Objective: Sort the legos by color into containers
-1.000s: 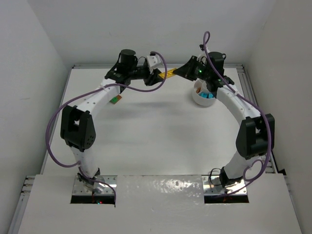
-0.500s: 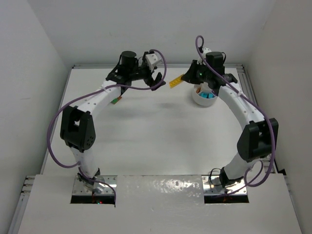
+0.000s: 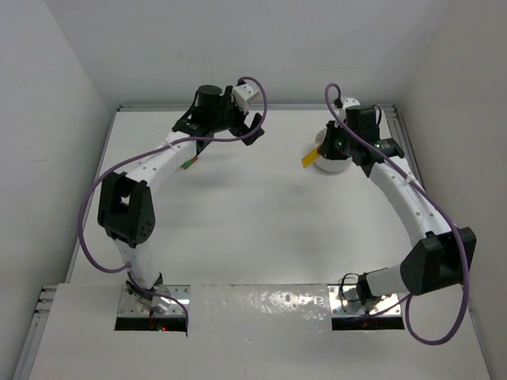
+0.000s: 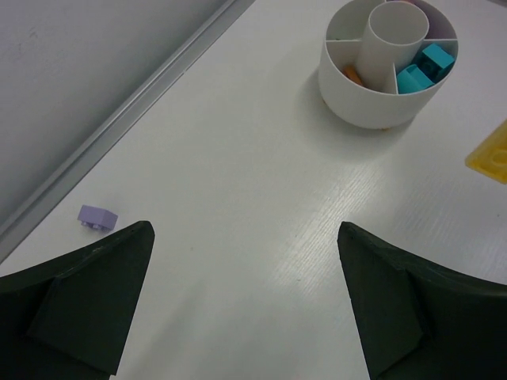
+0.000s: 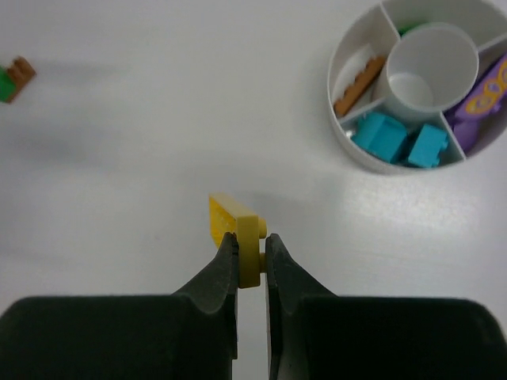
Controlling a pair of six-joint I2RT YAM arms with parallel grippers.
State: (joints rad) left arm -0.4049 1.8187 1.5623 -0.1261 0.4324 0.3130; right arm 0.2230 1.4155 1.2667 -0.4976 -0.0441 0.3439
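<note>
The right claw (image 5: 252, 252) is clenched on a yellow lego (image 5: 232, 219), which juts ahead and slightly left of its fingertips (image 5: 228, 261). The white dish (image 5: 358, 150) lies farther ahead to the claw's right, with two teal legos (image 5: 380, 133) in its nearest wedge. The left claw (image 4: 245, 293) hangs released with nothing in its grasp, a lilac lego (image 4: 97, 216) on the table (image 4: 238, 198) just ahead of its left-hand finger (image 4: 79, 301) and the dish well ahead to its right.

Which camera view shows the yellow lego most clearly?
The right wrist view: the yellow lego is centred, pinched by the right hand. The top external view shows a small yellow sliver beside the white dish; the left wrist view catches one corner at its edge.
</note>
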